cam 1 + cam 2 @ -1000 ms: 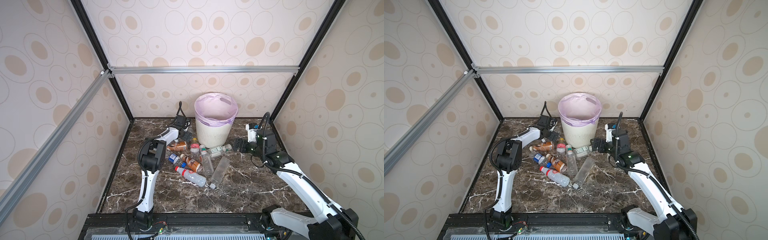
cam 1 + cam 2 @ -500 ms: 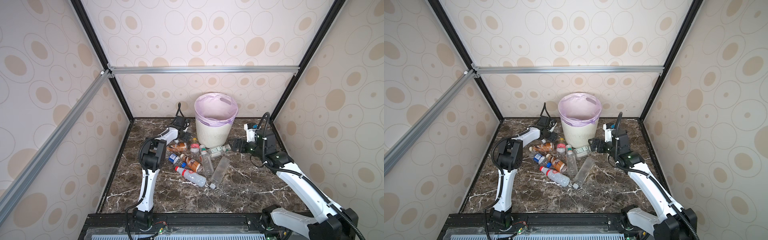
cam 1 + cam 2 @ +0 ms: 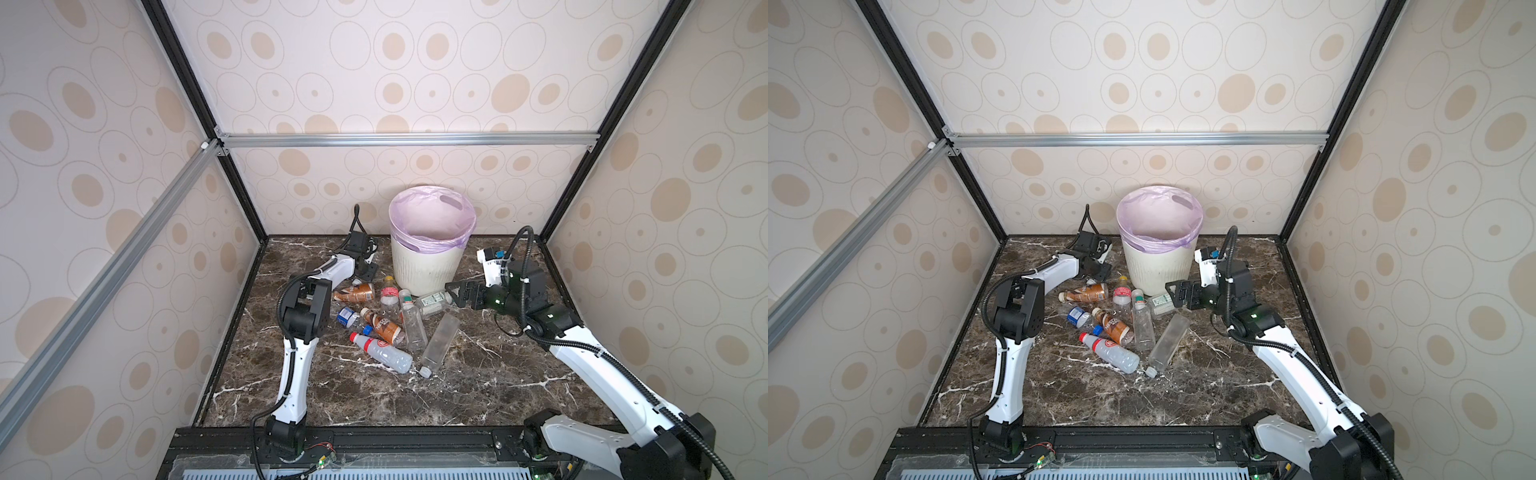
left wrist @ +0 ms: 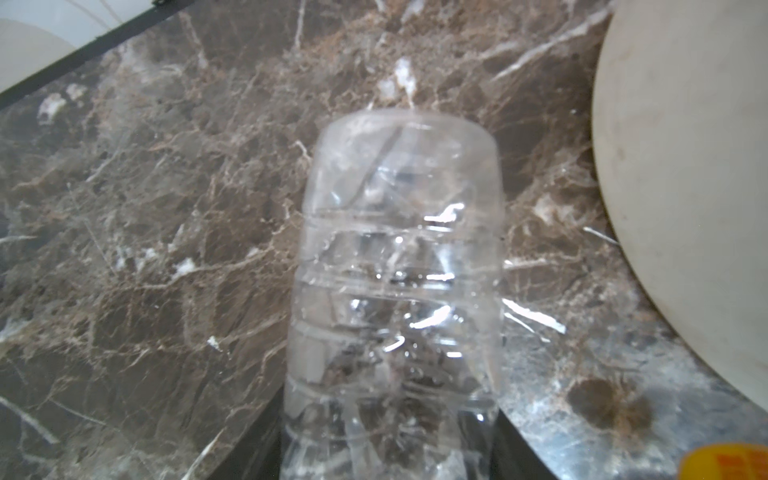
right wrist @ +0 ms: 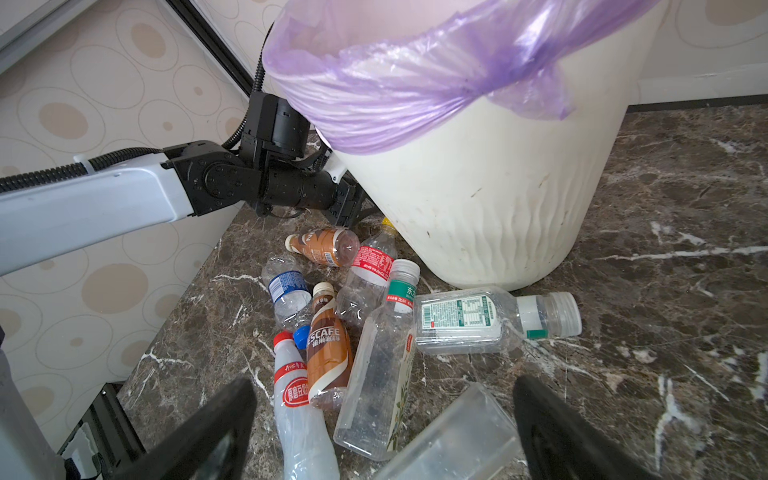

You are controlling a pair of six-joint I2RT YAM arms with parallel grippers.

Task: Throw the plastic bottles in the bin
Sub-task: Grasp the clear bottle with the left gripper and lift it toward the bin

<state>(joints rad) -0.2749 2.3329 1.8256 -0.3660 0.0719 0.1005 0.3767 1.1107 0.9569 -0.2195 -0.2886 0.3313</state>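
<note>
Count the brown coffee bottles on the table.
2 brown coffee bottles. One lies left of the bin in a top view; the other is mid-pile, between the blue-labelled bottle and the tall clear bottle. Any behind the bin would be hidden.

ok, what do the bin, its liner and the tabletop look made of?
Bin: likely moulded plastic, off-white, matt, ribbed wall, scuffed.
Liner: thin lilac plastic film, translucent, wrinkled over the rim.
Tabletop: brown marble look, white veins, slight sheen; real stone or printed laminate, cannot tell.
</note>
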